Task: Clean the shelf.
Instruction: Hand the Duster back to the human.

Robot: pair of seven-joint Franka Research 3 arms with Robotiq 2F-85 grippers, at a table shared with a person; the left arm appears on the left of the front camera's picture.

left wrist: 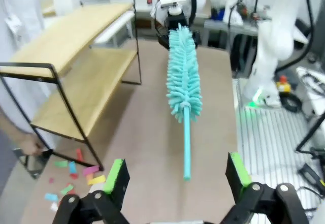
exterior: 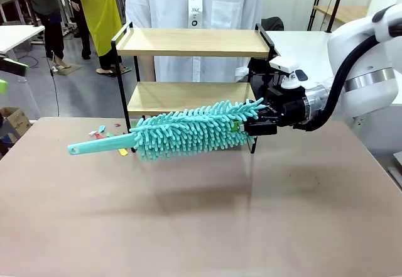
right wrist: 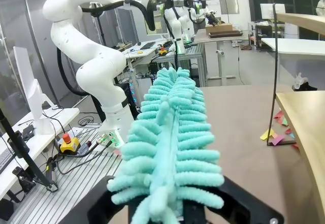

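The shelf (exterior: pixel 191 41), two light wooden boards in a thin black frame, stands at the far middle of the table. My right gripper (exterior: pixel 244 127) is shut on the fluffy tip of a teal duster (exterior: pixel 188 132). The duster lies level in front of the lower board, and its free handle points left. In the right wrist view the duster (right wrist: pixel 170 132) runs straight away from the right gripper (right wrist: pixel 172 211). My left gripper (left wrist: pixel 176 176) stands open. The end of the duster handle (left wrist: pixel 186 153) is still well away from the left gripper, lower and to its right in the front view.
Coloured paper scraps (exterior: pixel 107 131) lie on the brown table by the shelf's left leg, and in the left wrist view the scraps (left wrist: pixel 76 176) lie at lower left. A person in a white coat (exterior: pixel 188 0) stands behind the shelf. The near table surface (exterior: pixel 201 214) is bare.
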